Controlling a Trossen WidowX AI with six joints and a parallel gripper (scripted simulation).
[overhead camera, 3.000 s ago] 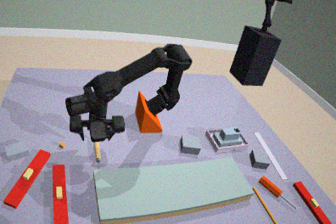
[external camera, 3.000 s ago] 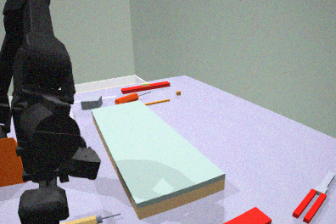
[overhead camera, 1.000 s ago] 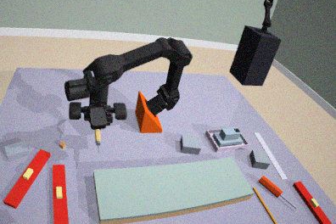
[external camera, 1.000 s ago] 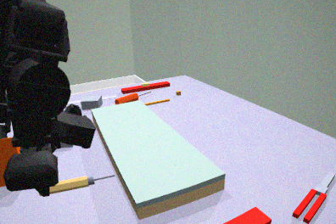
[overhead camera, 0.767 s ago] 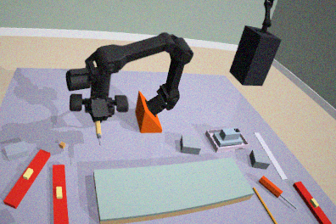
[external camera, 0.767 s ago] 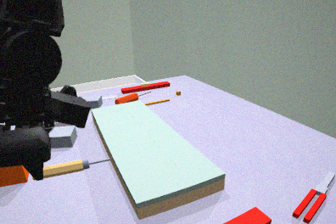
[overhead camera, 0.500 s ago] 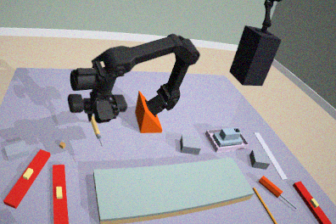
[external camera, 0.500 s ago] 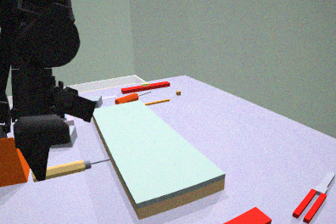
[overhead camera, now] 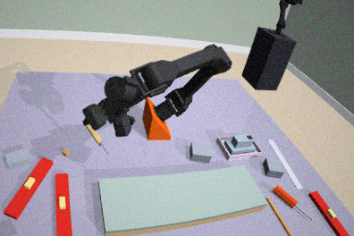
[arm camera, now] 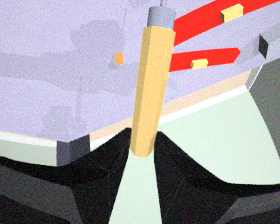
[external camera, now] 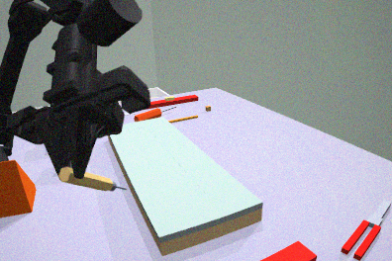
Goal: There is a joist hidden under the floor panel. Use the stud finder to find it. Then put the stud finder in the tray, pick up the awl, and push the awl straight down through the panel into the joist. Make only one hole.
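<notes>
My gripper (overhead camera: 88,126) (external camera: 73,175) (arm camera: 143,135) is shut on the butt end of the yellow handle of the awl (overhead camera: 94,135) (external camera: 94,180) (arm camera: 152,75). The awl is in the air, tilted, its thin steel tip pointing down and outward, not vertical. In the top view it is to the left of and behind the pale green floor panel (overhead camera: 179,198) (external camera: 183,174). The stud finder (overhead camera: 241,141), a stepped blue-grey block, sits in the pink-rimmed tray (overhead camera: 245,157) behind the panel's right end. The joist is hidden. I see no hole in the panel.
An orange wedge (overhead camera: 156,127) (external camera: 15,189) stands near the arm. Grey blocks (overhead camera: 200,153) (overhead camera: 273,168) flank the tray. Red levels (overhead camera: 40,172) (overhead camera: 63,216) lie left of the panel. An orange screwdriver (overhead camera: 285,196) and a pencil (overhead camera: 278,215) lie at its right. Red-handled pliers (external camera: 354,237) lie nearer the panel's left end.
</notes>
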